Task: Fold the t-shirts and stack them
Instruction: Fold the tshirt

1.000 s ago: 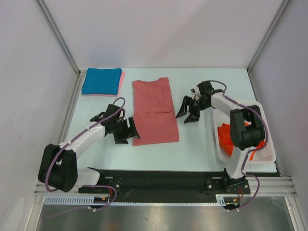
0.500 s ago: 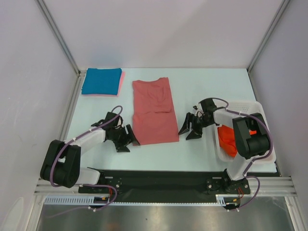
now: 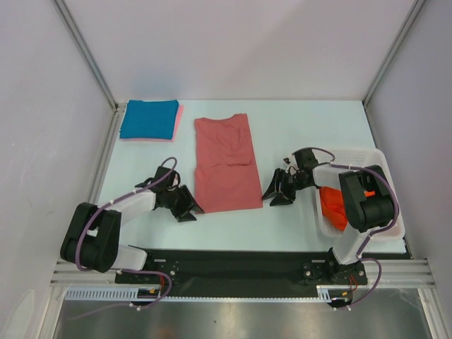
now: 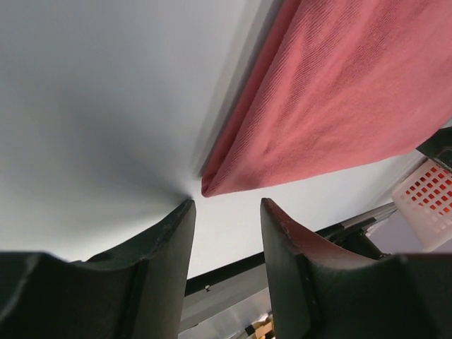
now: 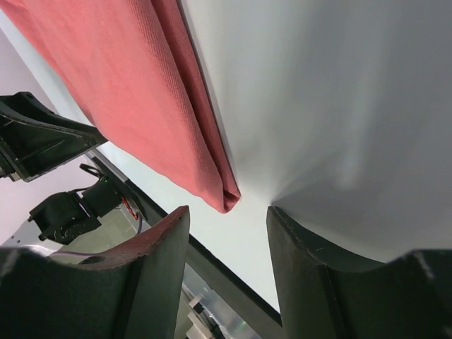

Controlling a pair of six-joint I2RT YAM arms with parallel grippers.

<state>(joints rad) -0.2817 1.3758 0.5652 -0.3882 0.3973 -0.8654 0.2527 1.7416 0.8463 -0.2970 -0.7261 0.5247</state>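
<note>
Our salmon-red t-shirt (image 3: pixel 224 164) has not moved, but both grippers have slid toward us, down to its two near corners. It lies flat in the middle of the table (image 3: pixel 304 127). Its sides are already folded in, so it makes a long strip with the neck end far away. We think the next fold, near end up to far end, is not done yet.

The left gripper (image 3: pixel 188 207) sits low at the near left corner. Its fingers are spread apart and hold nothing, and the cloth corner is just in front of the gap. The right gripper (image 3: pixel 277 194) is the same at the near right corner: spread, empty, the corner just ahead.

Farther out, at the far left, a teal-blue t-shirt (image 3: pixel 149 119) is folded and rests on a light pink t-shirt (image 3: pixel 180 120). We count those two as done and stacked. On the right, orange-red t-shirts (image 3: pixel 330 203) lie bunched up in the white basket (image 3: pixel 367 154). We guess they are left to fold.
</note>
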